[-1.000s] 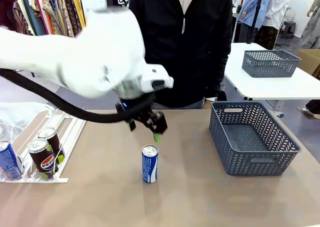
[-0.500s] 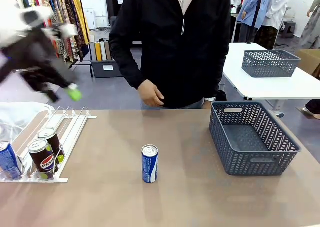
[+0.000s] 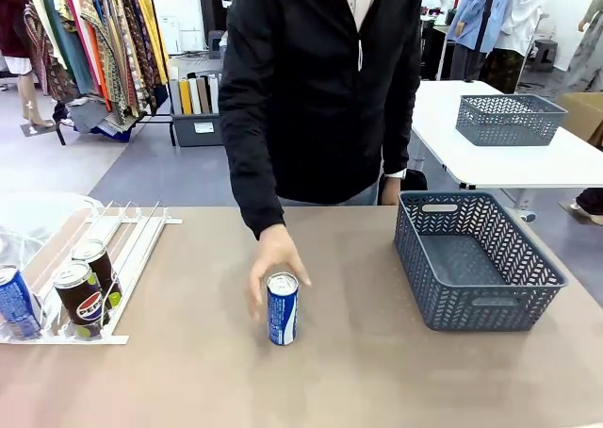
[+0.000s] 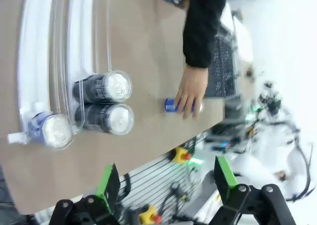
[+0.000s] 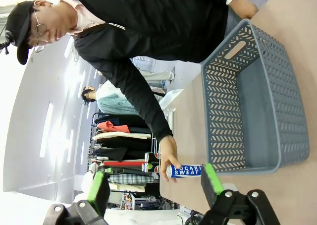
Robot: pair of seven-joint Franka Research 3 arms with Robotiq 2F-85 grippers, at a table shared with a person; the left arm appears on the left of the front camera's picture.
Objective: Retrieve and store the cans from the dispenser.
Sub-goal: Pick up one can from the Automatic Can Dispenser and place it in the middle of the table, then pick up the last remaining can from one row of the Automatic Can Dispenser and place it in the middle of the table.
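loose can: blue aluminium soda can (image 3: 283,310) upright mid-table on the brown table (image 3: 188,376), well apart from the grey-blue mesh plastic basket (image 3: 476,291)
person's hand (image 3: 271,256): fingers curled round the can's top from behind, touching; firm hold or not, cannot tell
dispenser: white sloped rail dispenser (image 3: 132,235) at robot's left, low end holds two black Pepsi cans (image 3: 80,299) and a second blue can (image 3: 14,303)
left gripper (image 4: 167,178): jaws wide, empty, drawn back off to the side of the dispenser
right gripper (image 5: 154,183): jaws wide, empty, facing the basket
risk: arm reaching for the loose can could strike the hand or tip the can
risk 2: black cans sit just beside each other, wide jaws may snag both
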